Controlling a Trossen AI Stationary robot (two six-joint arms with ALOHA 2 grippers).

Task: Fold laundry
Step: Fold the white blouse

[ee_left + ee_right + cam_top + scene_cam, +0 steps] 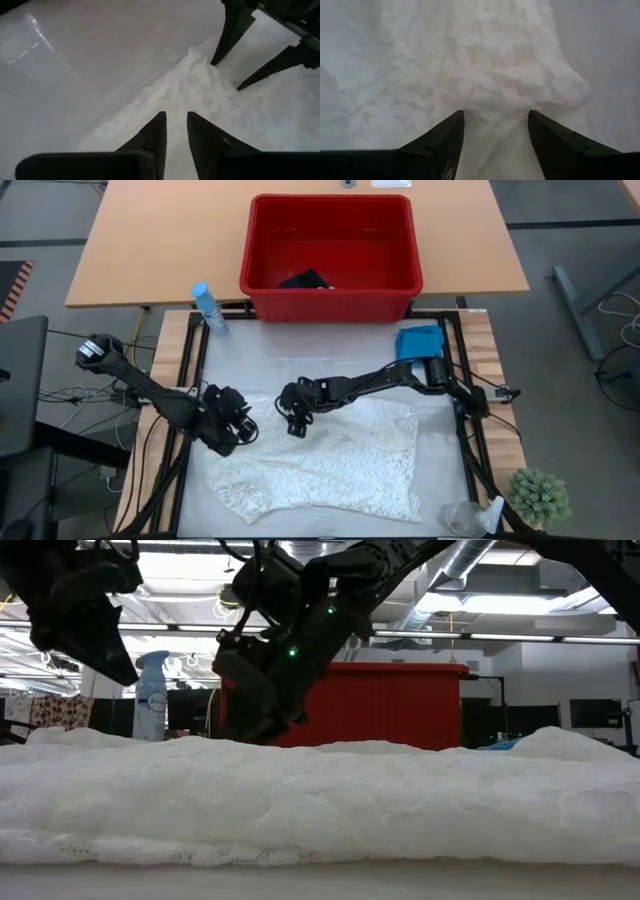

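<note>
The cream-white lacy cloth (330, 465) lies spread flat over the middle and near part of the table. Its far-left corner is bunched into a small lump (200, 82). My right gripper (297, 423) is open and slants down, its fingertips on either side of that lump (495, 95). My left gripper (242, 432) hovers a little above the cloth's left edge, narrowly open with nothing between its fingers (176, 117). The turquoise garment (418, 340) lies on the table at the far right. The dark garment (305, 280) rests on the floor of the red basket. My right gripper's open fingers (220, 52) come slanting down from the table's right side onto the cloth's bunched far-left corner (202, 75). Whether the tips touch the cloth I cannot tell.
The red basket (330, 308) stands across the table's far edge. A spray bottle (208, 308) stands at the far left corner. A small potted plant (538, 495) and a clear plastic item (468, 518) sit at the near right. Bare table shows between the cloth and the basket.
</note>
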